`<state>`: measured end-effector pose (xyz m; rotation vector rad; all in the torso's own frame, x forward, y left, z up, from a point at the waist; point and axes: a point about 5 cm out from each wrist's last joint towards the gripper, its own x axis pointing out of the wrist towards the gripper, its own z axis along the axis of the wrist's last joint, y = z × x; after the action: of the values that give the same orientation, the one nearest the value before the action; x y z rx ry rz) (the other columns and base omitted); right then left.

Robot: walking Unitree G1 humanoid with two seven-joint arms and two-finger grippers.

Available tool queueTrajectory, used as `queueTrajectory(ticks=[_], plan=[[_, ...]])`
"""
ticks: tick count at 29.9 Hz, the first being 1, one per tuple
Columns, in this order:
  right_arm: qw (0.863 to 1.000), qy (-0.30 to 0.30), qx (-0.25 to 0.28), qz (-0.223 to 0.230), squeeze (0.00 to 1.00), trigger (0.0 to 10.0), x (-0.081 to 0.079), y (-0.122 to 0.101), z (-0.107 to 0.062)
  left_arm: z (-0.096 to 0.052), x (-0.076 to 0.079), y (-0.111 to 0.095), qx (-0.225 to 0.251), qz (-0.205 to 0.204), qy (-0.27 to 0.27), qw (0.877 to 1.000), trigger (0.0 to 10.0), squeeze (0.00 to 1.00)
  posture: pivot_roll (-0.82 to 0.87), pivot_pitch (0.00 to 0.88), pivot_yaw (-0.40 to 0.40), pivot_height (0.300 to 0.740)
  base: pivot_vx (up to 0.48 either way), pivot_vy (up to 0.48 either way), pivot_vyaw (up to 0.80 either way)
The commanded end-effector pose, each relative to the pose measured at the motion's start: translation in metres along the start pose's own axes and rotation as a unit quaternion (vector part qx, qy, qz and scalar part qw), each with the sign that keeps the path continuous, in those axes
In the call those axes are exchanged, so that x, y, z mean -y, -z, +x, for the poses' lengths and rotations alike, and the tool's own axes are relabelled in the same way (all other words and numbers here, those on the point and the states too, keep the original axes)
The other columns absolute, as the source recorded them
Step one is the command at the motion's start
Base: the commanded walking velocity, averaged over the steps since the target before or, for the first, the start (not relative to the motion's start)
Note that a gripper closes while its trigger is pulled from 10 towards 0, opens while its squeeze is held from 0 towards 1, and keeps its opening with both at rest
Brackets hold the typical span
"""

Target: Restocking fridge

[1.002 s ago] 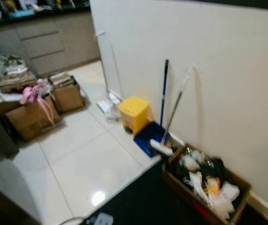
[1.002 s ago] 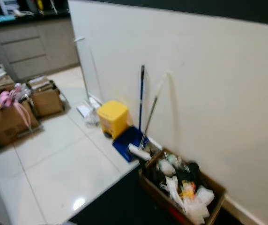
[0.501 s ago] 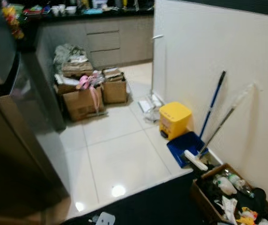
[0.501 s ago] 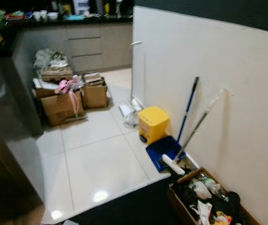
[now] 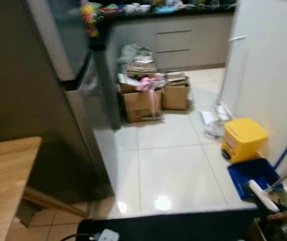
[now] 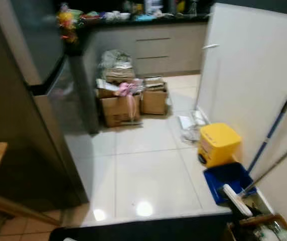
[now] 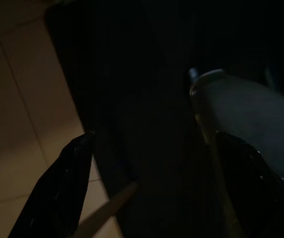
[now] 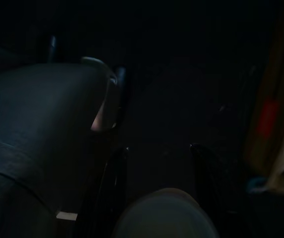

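Observation:
A tall dark steel fridge (image 5: 38,95) stands on the left, with a seam between its upper and lower parts. No stock items can be made out near it. Both arms hang low over a black floor mat (image 5: 173,228). In the dim left wrist view my left gripper (image 7: 154,136) is open, its two black fingers (image 7: 67,183) spread wide with only mat, floor tiles and a pointed piece of wood between them. In the very dark right wrist view my right gripper (image 8: 158,148) is over the mat, holding a rounded, pale object.
A wooden table corner (image 5: 3,175) juts in at lower left. Full cardboard boxes (image 5: 143,103) sit by the grey kitchen drawers (image 5: 178,40). A yellow bin (image 5: 244,138), a blue dustpan (image 5: 251,175) and broom handles line the white wall (image 5: 269,60). Pale tiles lie between.
The camera has swung left: the fridge and the wooden table have come into view, while the white wall, yellow bin and box of rubbish slid to the right edge.

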<state>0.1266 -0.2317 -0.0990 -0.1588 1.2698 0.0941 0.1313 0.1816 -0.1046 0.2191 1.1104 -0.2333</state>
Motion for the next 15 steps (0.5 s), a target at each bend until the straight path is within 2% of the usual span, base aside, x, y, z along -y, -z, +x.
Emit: queueTrajectory(ticks=[1, 5, 10, 15], plan=[[1.000, 0.001, 0.005, -0.005, 0.00, 10.0, -0.001, -0.005, 0.000, -0.001, -0.003, 0.005, -0.018, 0.006, -0.006, 1.000, 10.0, 0.00, -0.09, 0.000, 0.017, 0.740, 0.000, 0.000, 0.80], [1.000, 0.010, 0.010, -0.015, 0.00, 10.0, 0.006, -0.010, -0.001, 0.000, -0.001, 0.003, -0.022, 0.005, -0.009, 1.000, 10.0, 0.00, -0.09, 0.000, 0.029, 0.740, 0.000, 0.000, 0.80], [1.000, 0.022, 0.013, -0.004, 0.00, 10.0, 0.011, -0.015, -0.002, 0.001, -0.004, -0.003, -0.016, 0.006, -0.013, 1.000, 10.0, 0.00, -0.09, 0.000, 0.023, 0.740, 0.000, 0.000, 0.80], [0.999, 0.032, 0.024, -0.008, 0.00, 10.0, 0.020, -0.024, -0.004, 0.002, -0.003, -0.008, -0.011, -0.009, -0.016, 1.000, 10.0, 0.00, -0.11, 0.000, 0.027, 0.740, 0.000, 0.000, 0.80]])
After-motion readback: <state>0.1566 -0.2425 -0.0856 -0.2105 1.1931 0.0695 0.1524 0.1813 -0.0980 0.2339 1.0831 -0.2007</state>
